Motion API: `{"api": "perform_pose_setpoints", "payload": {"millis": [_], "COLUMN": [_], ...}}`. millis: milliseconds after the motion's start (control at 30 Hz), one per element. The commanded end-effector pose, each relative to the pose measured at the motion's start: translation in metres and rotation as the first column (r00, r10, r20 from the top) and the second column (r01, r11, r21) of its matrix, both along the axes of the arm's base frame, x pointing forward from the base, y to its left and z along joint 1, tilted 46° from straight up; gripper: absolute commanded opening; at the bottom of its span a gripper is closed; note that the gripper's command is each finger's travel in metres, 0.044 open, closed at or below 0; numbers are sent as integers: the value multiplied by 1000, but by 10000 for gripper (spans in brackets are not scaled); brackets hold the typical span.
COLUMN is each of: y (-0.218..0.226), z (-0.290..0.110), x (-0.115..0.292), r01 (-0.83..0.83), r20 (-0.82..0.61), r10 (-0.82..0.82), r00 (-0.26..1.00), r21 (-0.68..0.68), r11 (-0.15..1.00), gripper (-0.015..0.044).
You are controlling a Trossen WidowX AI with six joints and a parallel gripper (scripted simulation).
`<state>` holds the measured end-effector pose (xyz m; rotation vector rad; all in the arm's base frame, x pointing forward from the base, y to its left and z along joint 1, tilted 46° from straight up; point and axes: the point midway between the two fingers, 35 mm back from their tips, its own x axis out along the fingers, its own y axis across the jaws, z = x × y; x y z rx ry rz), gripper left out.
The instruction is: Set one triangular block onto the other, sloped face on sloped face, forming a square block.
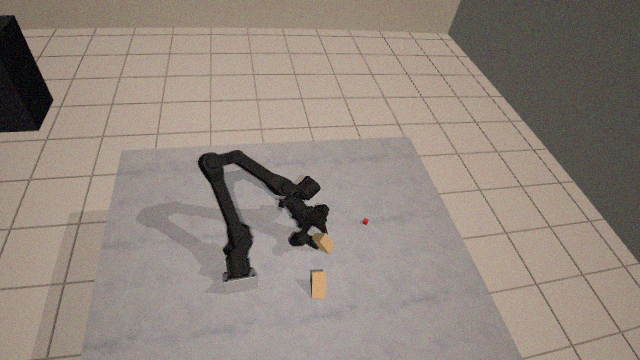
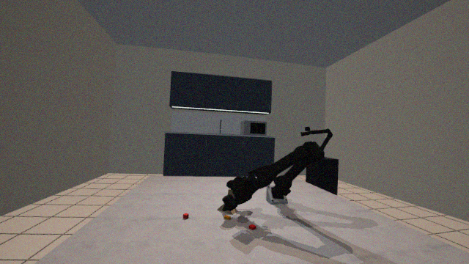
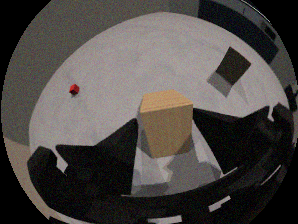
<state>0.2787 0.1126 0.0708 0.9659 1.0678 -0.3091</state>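
One wooden triangular block (image 1: 327,244) (image 3: 169,130) is between the fingertips of my gripper (image 1: 321,239) (image 3: 164,116). The fingers are partly open, one close along each side of it. In the wrist view a thin gap shows at the left finger, and the right fingertip is at or very near the block's edge. A small part of this block (image 2: 234,211) shows below the fingers in the exterior view. The other triangular block (image 1: 318,285) (image 3: 234,65) rests on the table apart from the gripper, its wrist-side face dark; a sliver of it (image 2: 230,191) shows behind the hand.
A small red cube (image 1: 365,221) (image 2: 185,216) (image 3: 74,89) lies on the table (image 1: 400,300) beyond the hand. A small orange piece (image 2: 227,217) and a second red piece (image 2: 252,226) lie near the hand in the exterior view. The arm's base stands left of the blocks in the top view.
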Motion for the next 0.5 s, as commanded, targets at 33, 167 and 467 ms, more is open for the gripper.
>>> {"api": "perform_pose_setpoints", "payload": {"millis": [33,167,467], "y": [0,0,-4], "z": [0,0,4], "x": [0,0,2], "r01": [0,0,0], "r20": [1,1,0], "r10": [0,0,0], "r00": [1000,1000,1000], "r21": [1,1,0], "r11": [1000,1000,1000], "gripper": [204,177,0]}}
